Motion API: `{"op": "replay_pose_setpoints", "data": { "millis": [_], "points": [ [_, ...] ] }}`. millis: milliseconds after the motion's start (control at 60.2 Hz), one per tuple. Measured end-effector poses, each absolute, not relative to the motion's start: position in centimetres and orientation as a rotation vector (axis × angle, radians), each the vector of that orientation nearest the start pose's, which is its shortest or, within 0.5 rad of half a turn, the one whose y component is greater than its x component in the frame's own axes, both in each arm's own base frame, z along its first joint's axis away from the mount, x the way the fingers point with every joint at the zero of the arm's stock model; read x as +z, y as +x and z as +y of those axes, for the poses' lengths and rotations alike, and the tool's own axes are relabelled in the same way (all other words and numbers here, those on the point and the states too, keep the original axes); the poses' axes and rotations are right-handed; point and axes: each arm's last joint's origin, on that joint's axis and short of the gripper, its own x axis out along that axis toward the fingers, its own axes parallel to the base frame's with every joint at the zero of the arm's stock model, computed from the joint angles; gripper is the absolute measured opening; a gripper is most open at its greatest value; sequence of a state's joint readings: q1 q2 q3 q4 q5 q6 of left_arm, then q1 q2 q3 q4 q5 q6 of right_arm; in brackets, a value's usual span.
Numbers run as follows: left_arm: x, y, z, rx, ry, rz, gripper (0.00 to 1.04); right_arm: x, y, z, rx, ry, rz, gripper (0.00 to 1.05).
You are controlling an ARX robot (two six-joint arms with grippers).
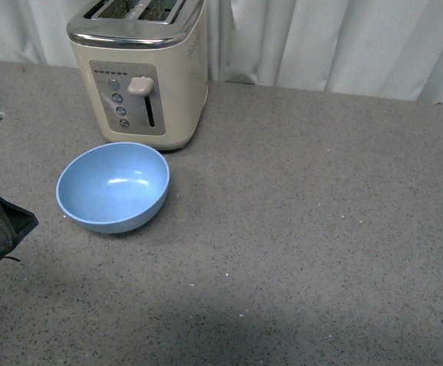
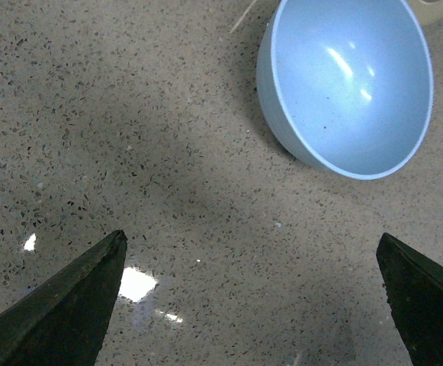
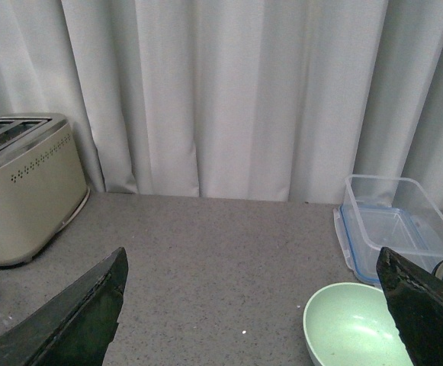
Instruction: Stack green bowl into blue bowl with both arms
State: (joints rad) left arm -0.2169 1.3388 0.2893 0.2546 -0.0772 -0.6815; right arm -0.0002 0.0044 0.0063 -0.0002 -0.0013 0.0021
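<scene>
Grey speckled stone worktop (image 1: 320,229), backed by pleated white curtains (image 3: 244,91). We find the blue bowl (image 1: 113,187), round and matte, upright at 7 o'clock from the cream toaster (image 1: 141,69) and just beside it. The green bowl (image 3: 354,329), faintly speckled, stands near a clear rectangular container (image 3: 393,225). Left end effector (image 2: 250,240) and right end effector (image 3: 251,255): tapered black fingers spread wide, gripping nothing.
</scene>
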Motion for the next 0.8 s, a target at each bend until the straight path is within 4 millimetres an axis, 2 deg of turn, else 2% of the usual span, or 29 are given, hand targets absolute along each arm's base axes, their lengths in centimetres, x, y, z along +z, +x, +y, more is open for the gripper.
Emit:
{"op": "replay_pose_setpoints", "data": {
  "millis": [465,798],
  "points": [
    [10.4,23.9,-5.5,0.162,-0.495,0.810,0.98,16.5,9.8,0.0,0.001,0.002,-0.002,0.96],
    [9.6,26.1,-6.6,0.155,-0.449,0.827,0.98,16.5,9.8,0.0,0.001,0.002,-0.002,0.96]
  ]
}}
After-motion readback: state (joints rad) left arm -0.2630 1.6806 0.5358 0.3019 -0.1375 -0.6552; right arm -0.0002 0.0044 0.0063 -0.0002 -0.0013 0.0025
